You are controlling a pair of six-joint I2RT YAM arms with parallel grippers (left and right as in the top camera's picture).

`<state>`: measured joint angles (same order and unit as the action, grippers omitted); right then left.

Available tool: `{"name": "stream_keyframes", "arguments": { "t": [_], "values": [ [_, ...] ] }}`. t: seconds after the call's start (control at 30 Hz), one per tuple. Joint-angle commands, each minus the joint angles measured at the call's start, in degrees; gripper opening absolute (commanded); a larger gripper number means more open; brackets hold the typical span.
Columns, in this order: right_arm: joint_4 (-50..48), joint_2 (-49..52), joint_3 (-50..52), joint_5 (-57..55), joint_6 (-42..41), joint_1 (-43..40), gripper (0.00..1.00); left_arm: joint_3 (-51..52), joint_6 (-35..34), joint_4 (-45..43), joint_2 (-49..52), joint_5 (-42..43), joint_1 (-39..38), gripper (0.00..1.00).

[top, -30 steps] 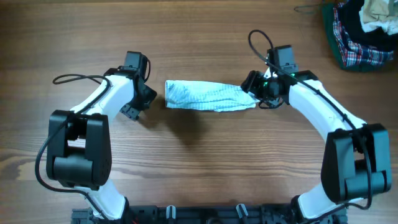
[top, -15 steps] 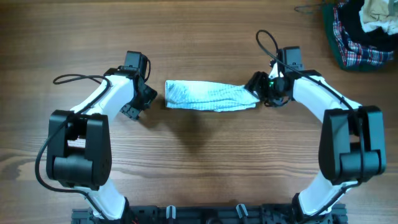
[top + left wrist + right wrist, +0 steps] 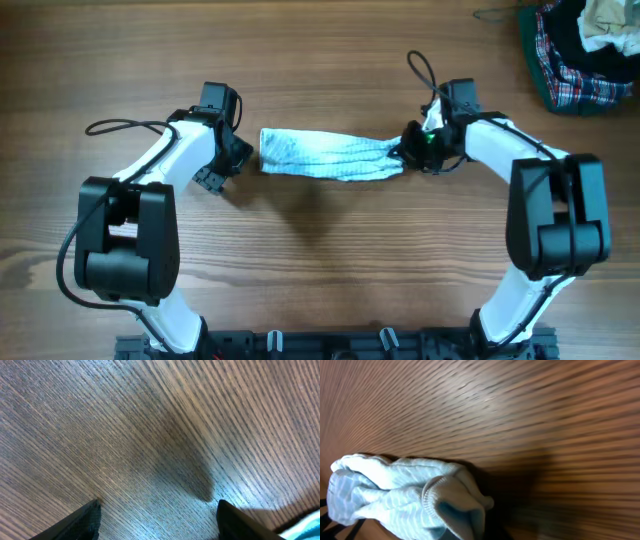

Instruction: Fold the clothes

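Clamped right jaws onto right end of clothes (image 3: pixel 325 155), nudging it left | kept left jaws spread above table (image 3: pixel 320 250) | likely ready to fold over.

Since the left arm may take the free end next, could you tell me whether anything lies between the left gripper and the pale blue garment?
Nothing visible does. The left gripper stands open just beside the left end of the garment, with only bare table between them.

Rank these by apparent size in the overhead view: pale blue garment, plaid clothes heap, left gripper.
1. plaid clothes heap, though the frame crops it
2. pale blue garment
3. left gripper, clearly smallest
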<state>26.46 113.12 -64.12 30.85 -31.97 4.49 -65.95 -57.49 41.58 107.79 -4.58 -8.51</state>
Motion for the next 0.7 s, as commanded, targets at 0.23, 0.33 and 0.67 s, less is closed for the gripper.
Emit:
{"name": "stream_keyframes", "arguments": {
  "t": [0.23,0.33,0.67],
  "values": [
    [5.1,1.6,-0.6,1.4,20.9,-13.8,0.04,0.3,0.5,-0.2,0.3,0.0,0.1,0.74],
    [9.0,0.3,-3.6,0.9,21.5,-13.8,0.04,0.3,0.5,-0.2,0.3,0.0,0.1,0.74],
    [13.7,-6.3,-6.6,-4.9,13.7,2.0,0.04,0.3,0.5,-0.8,0.3,0.1,0.1,0.75]
  ]
}}
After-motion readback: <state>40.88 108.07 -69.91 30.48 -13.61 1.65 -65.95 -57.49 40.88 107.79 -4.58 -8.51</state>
